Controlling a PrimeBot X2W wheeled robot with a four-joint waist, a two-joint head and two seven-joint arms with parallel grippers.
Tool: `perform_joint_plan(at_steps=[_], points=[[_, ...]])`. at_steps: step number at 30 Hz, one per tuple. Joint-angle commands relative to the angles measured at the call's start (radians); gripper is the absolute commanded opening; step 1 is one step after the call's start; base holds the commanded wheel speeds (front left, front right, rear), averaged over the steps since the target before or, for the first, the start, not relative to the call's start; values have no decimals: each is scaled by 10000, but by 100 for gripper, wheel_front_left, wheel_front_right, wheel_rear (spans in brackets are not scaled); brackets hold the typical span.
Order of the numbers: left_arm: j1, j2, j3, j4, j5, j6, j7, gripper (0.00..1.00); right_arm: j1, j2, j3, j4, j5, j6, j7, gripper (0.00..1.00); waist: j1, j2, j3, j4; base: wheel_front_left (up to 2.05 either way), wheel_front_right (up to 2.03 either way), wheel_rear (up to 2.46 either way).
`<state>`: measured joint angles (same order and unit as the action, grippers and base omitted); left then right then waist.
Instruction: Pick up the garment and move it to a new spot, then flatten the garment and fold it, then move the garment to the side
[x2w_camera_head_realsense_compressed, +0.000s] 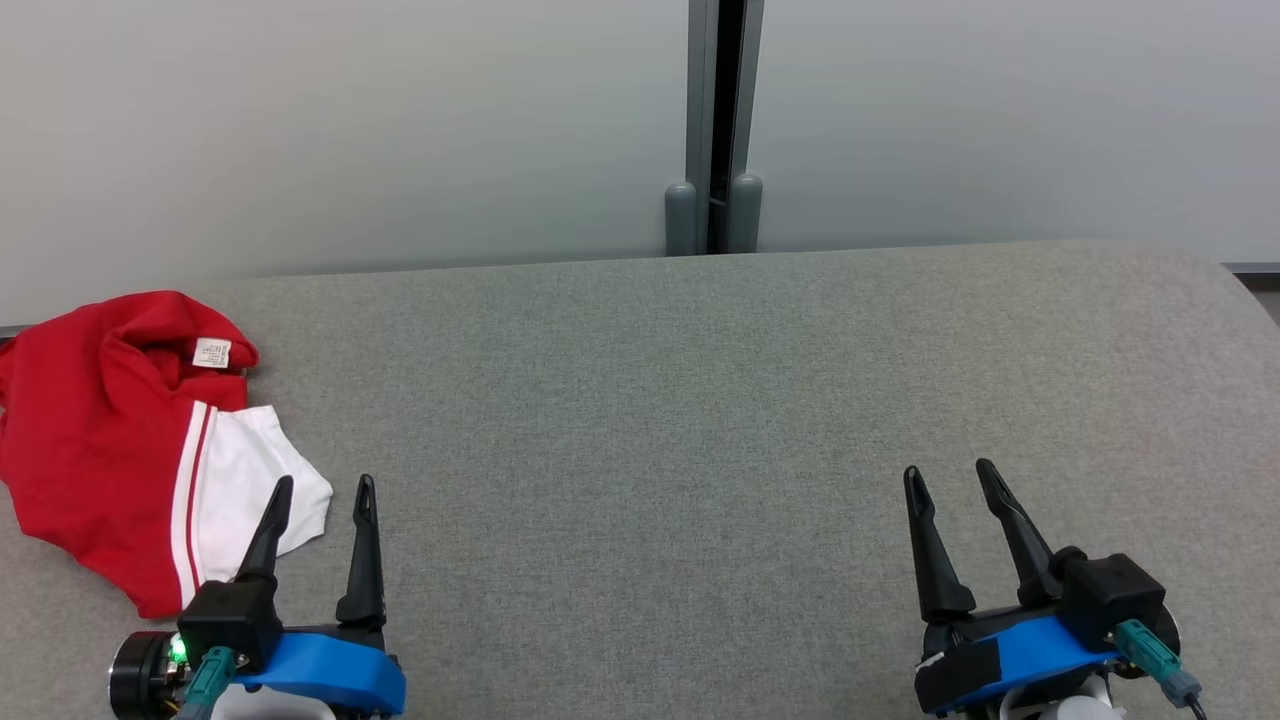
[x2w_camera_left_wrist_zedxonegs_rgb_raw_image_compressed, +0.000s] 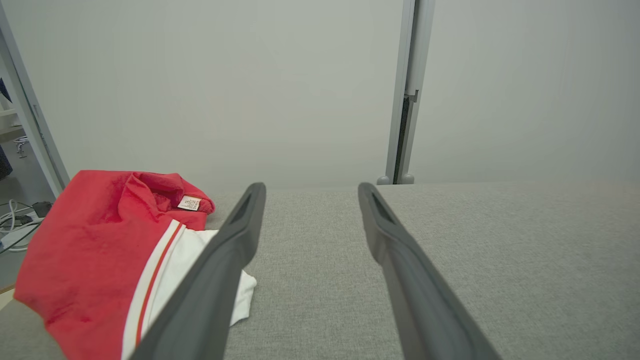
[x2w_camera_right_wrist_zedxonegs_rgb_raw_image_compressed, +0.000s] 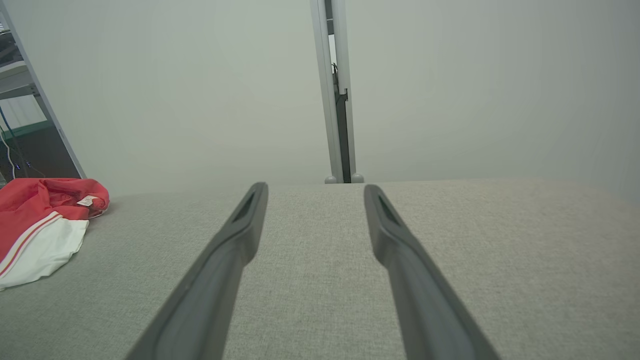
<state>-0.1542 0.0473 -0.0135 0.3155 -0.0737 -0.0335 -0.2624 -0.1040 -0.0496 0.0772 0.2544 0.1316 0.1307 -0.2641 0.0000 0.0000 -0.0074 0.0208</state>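
1. The garment, red w/ a white panel and red-white stripes, lies crumpled in a heap at the far left of the grey surface. Its left side reaches the rim there. A small white label faces up on the top fold.
2. The left claw has its fingers spread wide w/ nothing between them. It sits just beside the garment's white corner, on the corner's right. In the head view its left finger overlaps the white cloth, but I can't tell if it touches.
3. The right claw is also spread wide and empty. It is well apart from the garment, raised well above the right part of the surface.
4. Progress, judged from how things lie: 0 of 3 stages done. The garment isn't lifted, flattened or folded.
5. Left to do:
   - pick up the garment and carry it to a new spot, prob. the grey stretch between the 2 claws;
   - spread it flat and fold it;
   - move it aside.
6. Step in hand looks like the approach for the 1st pick. The left claw is nearest, so it is prob. the one to take the garment. It would need to shift left over a fold and close.
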Motion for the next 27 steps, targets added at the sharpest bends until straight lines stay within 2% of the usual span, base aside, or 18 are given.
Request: perform_joint_plan(at_steps=[1,15,27], points=[[-53,57,0,35,-18,55,-37,100,-109,-12,0,31,-70,0,-7,100,0,0,-7,2,0,0,0],[-163,57,65,247,-65,-5,-37,100,-70,-10,21,98,-45,0,-7,100,0,0,-37,127,0,0,0],[-222,62,405,327,52,70,-37,100,-60,-10,188,70,-104,-1,-6,100,0,0,65,1202,0,0,0]])
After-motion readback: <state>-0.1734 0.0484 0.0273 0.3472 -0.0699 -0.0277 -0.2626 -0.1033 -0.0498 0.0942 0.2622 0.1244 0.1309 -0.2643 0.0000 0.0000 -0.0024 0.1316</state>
